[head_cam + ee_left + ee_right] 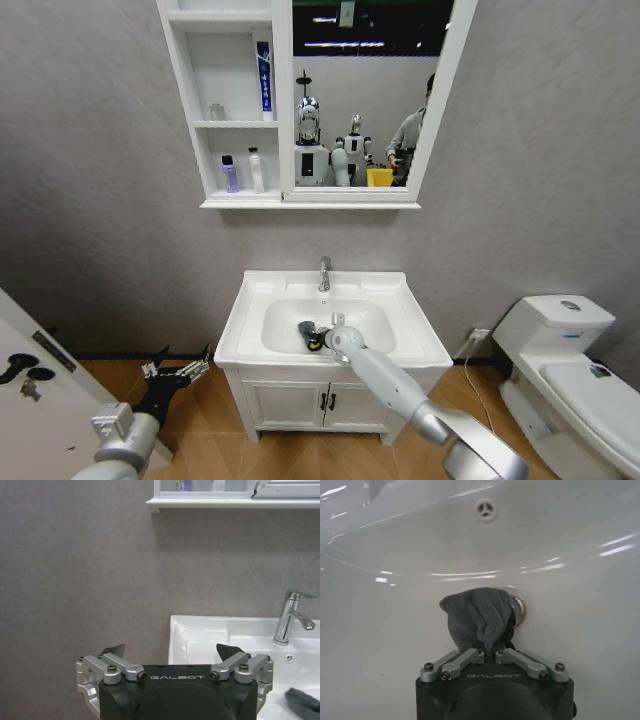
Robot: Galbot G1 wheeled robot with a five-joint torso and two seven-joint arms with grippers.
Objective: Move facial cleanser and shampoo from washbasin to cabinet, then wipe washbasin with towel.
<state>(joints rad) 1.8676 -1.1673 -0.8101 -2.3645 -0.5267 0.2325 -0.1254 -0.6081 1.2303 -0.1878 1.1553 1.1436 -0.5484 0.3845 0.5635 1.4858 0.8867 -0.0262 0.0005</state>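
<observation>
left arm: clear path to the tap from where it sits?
Probably yes. The left claw hangs open beside the washbasin, with open space toward the tap; the right claw, gripping the towel, sits lower in the bowl.

Left pincer [170,655] spread wide before grey wall, washbasin [200,630] with chrome tap [292,617] just beyond.

The white washbasin [420,335] carries the dark grey towel [311,334] in its bowl, bunched beside the centre drain [518,611], below the chrome tap [324,273]. On the cabinet [235,200] bottom shelf stand a purple bottle [230,174] and a white bottle [255,170], side by side
</observation>
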